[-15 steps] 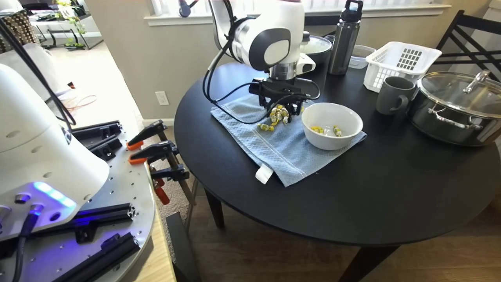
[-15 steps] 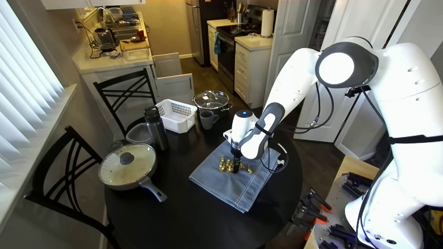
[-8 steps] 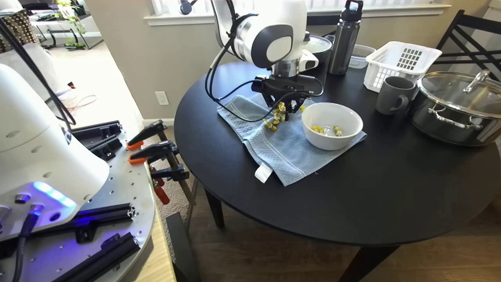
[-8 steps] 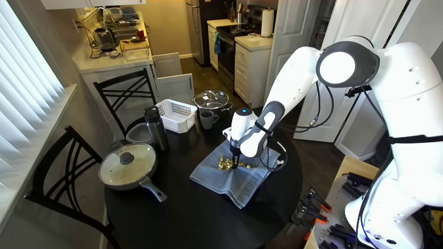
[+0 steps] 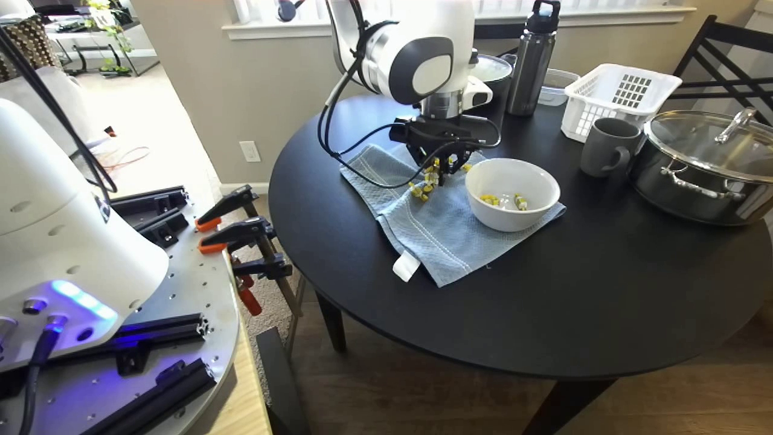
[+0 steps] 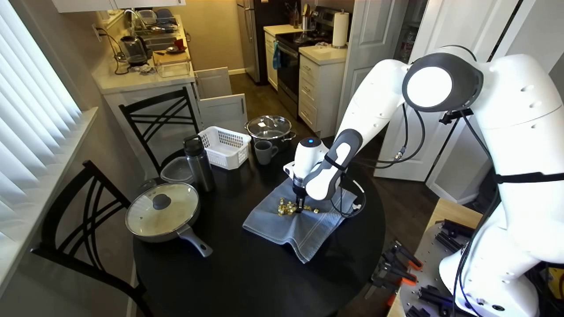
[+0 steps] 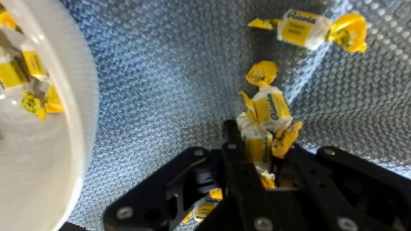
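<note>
On the blue cloth (image 5: 444, 241) spread over the dark round counter (image 5: 604, 284), the tool (image 7: 263, 141) stood narrow, pinching a yellow-and-white wrapped candy (image 7: 257, 149), while a second candy (image 7: 272, 107), printed “Ricola”, lay against it and a third candy (image 7: 295, 29), bearing the same name, lay near but apart. To one side of the tool in the wrist view curved the rim of a white bowl (image 7: 77, 134) holding more such candies, a strip of cloth lying between; in an exterior view the cloth's white tag (image 5: 406, 267) and corner lay well inside the counter's rounded edge.
</note>
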